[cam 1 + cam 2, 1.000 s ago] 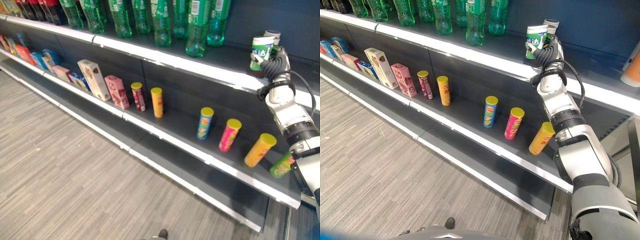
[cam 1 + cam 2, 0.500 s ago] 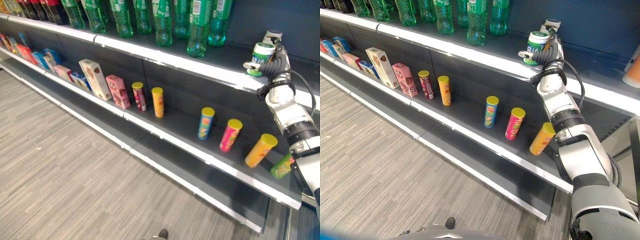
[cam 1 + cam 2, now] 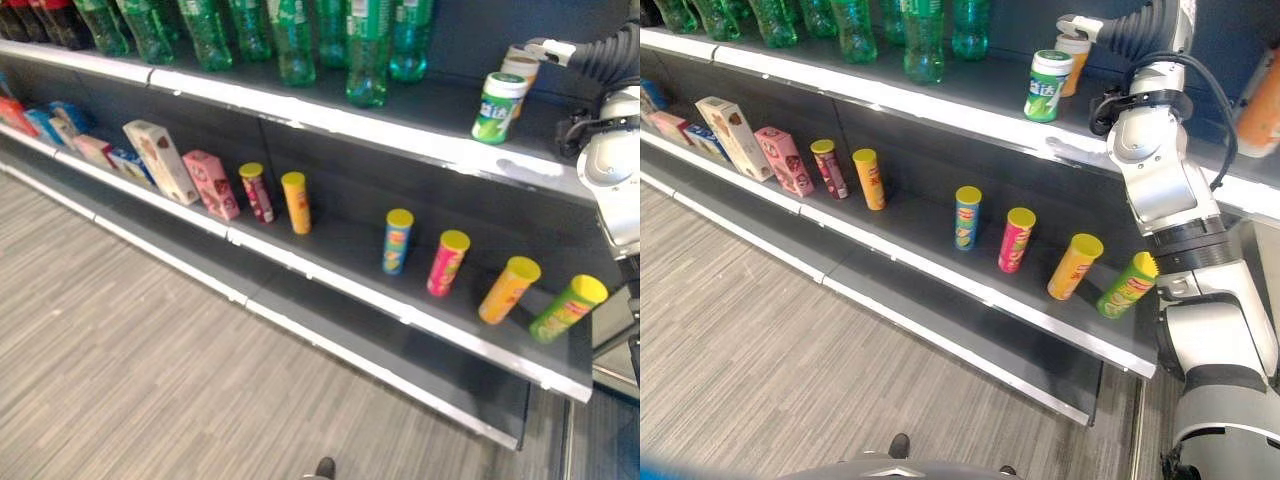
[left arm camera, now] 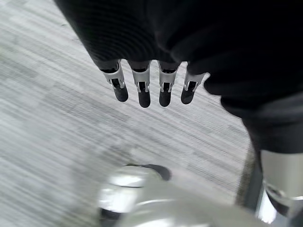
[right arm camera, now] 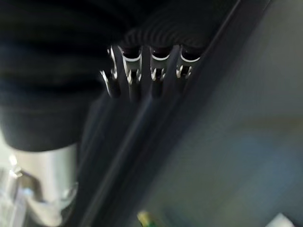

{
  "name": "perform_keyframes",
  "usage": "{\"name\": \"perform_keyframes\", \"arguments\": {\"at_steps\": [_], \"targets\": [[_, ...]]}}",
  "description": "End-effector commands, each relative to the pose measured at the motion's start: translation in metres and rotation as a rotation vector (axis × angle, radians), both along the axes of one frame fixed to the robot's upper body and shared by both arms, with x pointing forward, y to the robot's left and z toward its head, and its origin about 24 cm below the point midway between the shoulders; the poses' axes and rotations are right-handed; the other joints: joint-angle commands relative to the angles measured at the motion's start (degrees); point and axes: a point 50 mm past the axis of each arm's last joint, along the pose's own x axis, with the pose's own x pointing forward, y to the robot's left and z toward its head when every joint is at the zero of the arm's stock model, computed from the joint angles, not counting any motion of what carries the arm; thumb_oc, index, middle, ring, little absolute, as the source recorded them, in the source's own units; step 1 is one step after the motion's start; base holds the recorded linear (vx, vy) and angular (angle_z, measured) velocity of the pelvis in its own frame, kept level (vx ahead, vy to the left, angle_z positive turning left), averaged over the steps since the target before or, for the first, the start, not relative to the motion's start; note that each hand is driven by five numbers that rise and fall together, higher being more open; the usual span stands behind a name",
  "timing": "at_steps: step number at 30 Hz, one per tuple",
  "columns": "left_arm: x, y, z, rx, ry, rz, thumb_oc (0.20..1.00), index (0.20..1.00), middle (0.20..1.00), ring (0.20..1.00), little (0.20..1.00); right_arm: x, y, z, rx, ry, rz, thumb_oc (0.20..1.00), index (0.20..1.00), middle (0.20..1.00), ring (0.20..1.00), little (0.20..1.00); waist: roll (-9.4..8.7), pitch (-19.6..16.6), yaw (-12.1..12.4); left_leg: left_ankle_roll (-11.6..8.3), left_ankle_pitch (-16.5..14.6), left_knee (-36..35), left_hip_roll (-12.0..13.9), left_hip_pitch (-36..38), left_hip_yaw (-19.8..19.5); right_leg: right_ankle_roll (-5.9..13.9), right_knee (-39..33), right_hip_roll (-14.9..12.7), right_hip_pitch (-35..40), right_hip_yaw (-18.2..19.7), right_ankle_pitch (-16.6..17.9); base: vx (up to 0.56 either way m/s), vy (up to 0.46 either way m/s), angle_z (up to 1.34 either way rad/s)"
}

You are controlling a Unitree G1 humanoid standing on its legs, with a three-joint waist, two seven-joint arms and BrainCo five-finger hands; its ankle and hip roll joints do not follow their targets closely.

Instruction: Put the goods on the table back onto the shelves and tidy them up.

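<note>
Silver-grey arm segments, glossy and rounded, with black joint rings between them. Right hand [image 3: 1087, 25] wears a dark ribbed cover; left hand [image 4: 151, 90] shows silver fingers [image 4: 142, 92] capped with dark tips.

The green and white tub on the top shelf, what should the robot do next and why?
Probably draw the right hand back from the shelf. The green and white tub stands upright on the top shelf, beside a second tub, and the hand sits apart from it, holding nothing, so the placing looks done.

A shop aisle: long dark shelves [image 3: 330, 250] of green bottles [image 3: 290, 35], snack tubes [image 3: 397, 240], boxes [image 3: 152, 160].
</note>
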Motion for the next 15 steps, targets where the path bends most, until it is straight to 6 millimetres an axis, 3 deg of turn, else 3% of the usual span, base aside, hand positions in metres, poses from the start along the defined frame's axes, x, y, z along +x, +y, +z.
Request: {"name": "perform_keyframes", "arguments": {"at_steps": [1,4,6,9,10,11,13,14,15], "targets": [[0.013,0.016,0.004,0.055,0.002,-0.044,1.0,1.0,1.0,1.0,1.0,-0.017,0.014,0.005,-0.014,-0.014,0.231,1.0,1.0,1.0,1.0,1.0,-3.41,-0.1,0.3,0.78,-8.2,2.5,-0.4,3.1,5.2,2.2,4.3,-3.0,-0.6,4.6,-5.4,-0.03,0.068,-0.38],[0.016,0.016,0.004,0.048,-0.012,-0.048,1.0,1.0,1.0,1.0,1.0,-0.023,0.025,-0.012,-0.017,0.053,0.37,1.0,1.0,1.0,1.0,1.0,-3.73,0.1,-0.6,1.11,-8.5,2.7,-0.6,3.5,6.5,2.55,4.7,-3.3,-1.5,6.1,-4.8,-0.03,0.077,-0.43],[0.023,0.016,0.006,0.037,-0.035,-0.073,1.0,1.0,1.0,1.0,1.0,-0.037,0.037,-0.033,-0.03,0.144,0.552,1.0,1.0,1.0,1.0,1.0,-3.76,0.6,-2.6,1.4,-9.3,2.7,-0.7,4.3,8.5,3.27,6.3,-3.6,-3.2,8.6,-4.6,-0.04,0.141,-0.46],[0.033,0.018,0.009,0.033,-0.064,-0.116,1.0,1.0,1.0,1.0,1.0,-0.048,0.042,-0.059,-0.058,0.262,0.664,1.0,1.0,1.0,1.0,1.0,-3.54,1.8,-4.8,2.15,-9.4,2.4,-1.2,4.8,10.7,4.17,9.2,-3.8,-6.5,12.1,-3.6,-0.07,0.183,-0.47],[0.04,0.021,0.011,0.026,-0.089,-0.143,1.0,1.0,1.0,1.0,1.0,-0.054,0.041,-0.081,-0.061,0.364,0.694,1.0,1.0,1.0,1.0,1.0,-3.42,3.0,-6.6,2.8,-9.3,1.5,-1.8,5.3,12.4,5.07,11.4,-3.6,-9.2,15.1,-2.3,-0.09,0.19,-0.68],[0.039,0.021,0.011,0.027,-0.088,-0.145,1.0,1.0,1.0,1.0,1.0,-0.054,0.041,-0.082,-0.06,0.366,0.693,1.0,1.0,1.0,1.0,1.0,-3.45,3.0,-6.3,2.82,-9.3,1.4,-1.8,5.4,12.6,5.09,11.6,-3.6,-9.4,15.4,-2.4,-0.07,0.182,-0.74],[0.048,0.022,0.014,0.024,-0.114,-0.167,1.0,1.0,1.0,1.0,1.0,-0.061,0.039,-0.117,0.007,0.498,0.721,1.0,1.0,1.0,1.0,1.0,-3.74,4.9,-8.9,3.23,-9.3,0.7,-2.2,6.0,15.5,5.83,12.7,-3.1,-12.4,18.3,0.2,-0.08,0.131,-0.72],[0.048,0.023,0.014,0.024,-0.114,-0.168,1.0,1.0,1.0,1.0,1.0,-0.061,0.039,-0.118,0.008,0.499,0.72,1.0,1.0,1.0,1.0,1.0,-3.76,4.8,-8.7,3.23,-9.3,0.7,-2.2,6.0,15.6,5.83,12.8,-3.1,-12.5,18.4,0.2,-0.09,0.109,-0.93],[0.051,0.023,0.014,0.026,-0.116,-0.193,1.0,1.0,1.0,1.0,1.0,-0.065,0.033,-0.13,0.044,0.545,0.707,1.0,1.0,1.0,1.0,1.0,-3.77,5.7,-10.1,3.25,-9.4,0.6,-1.9,6.2,16.8,5.89,13.0,-2.7,-13.6,18.7,0.8,-0.06,0.04,-0.86]]}}
